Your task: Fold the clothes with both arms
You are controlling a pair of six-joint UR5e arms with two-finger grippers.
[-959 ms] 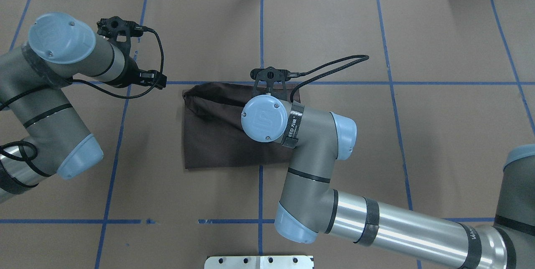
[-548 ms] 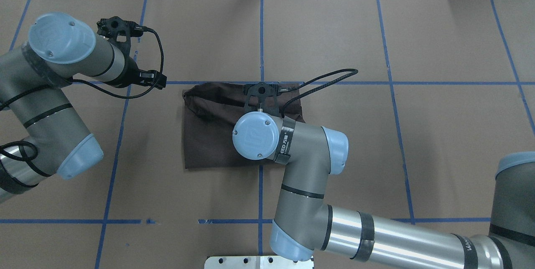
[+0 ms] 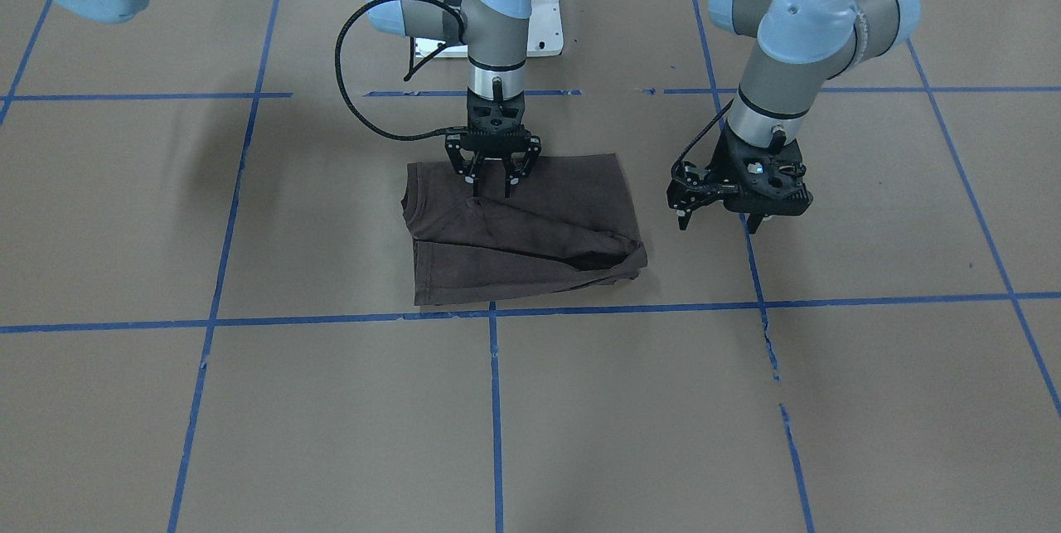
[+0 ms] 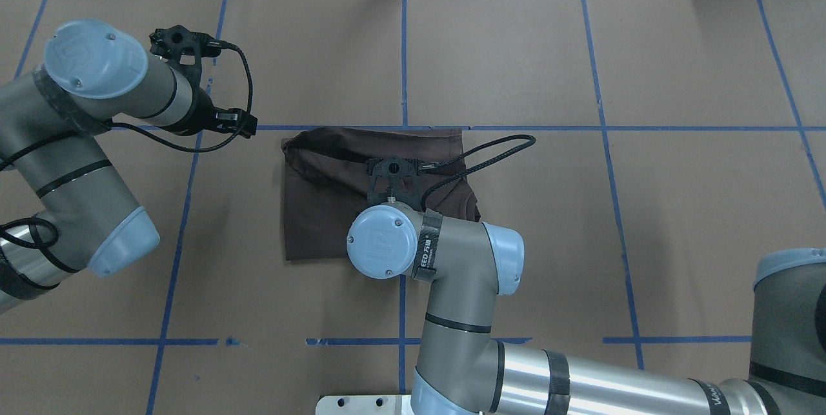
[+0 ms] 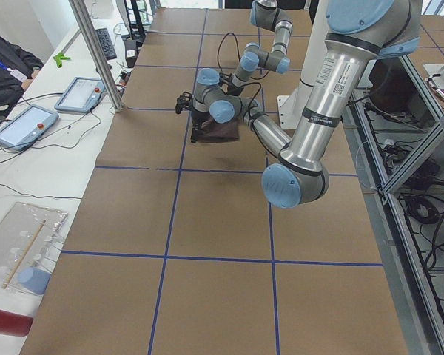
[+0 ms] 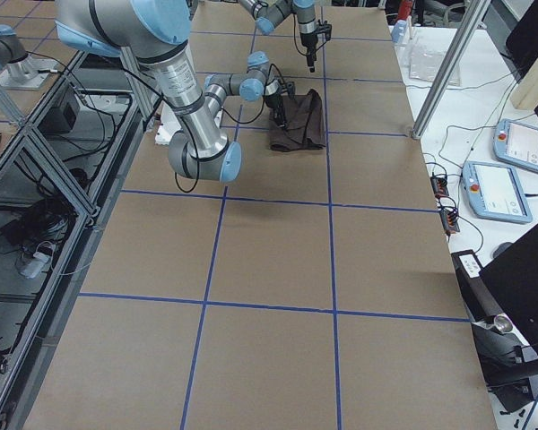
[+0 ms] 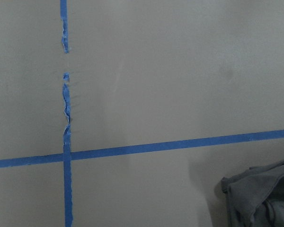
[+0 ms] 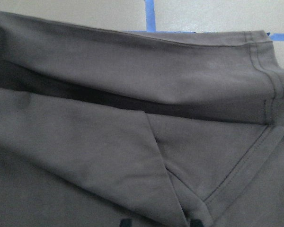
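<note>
The dark brown T-shirt (image 3: 539, 210) lies folded into a rough rectangle, flat on the paper-covered table (image 3: 331, 417). The right gripper (image 3: 491, 185) stands upright over the shirt's robot-side edge. Its jaws are spread and clamp nothing, and the fingertips (image 8: 125, 222) rest on the top layer, probably to pinch a fold there. The left gripper (image 3: 719, 218) hangs just beside the shirt, off the cloth and carrying nothing, probably keeping clear. Its jaws are wide open.

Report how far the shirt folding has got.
Done: the T-shirt lies folded into a compact rectangle, top layer rumpled. In hand: the right gripper is open, tips at the cloth. Left: probably a last fold or tidy; the left gripper hangs beside the shirt.
</note>
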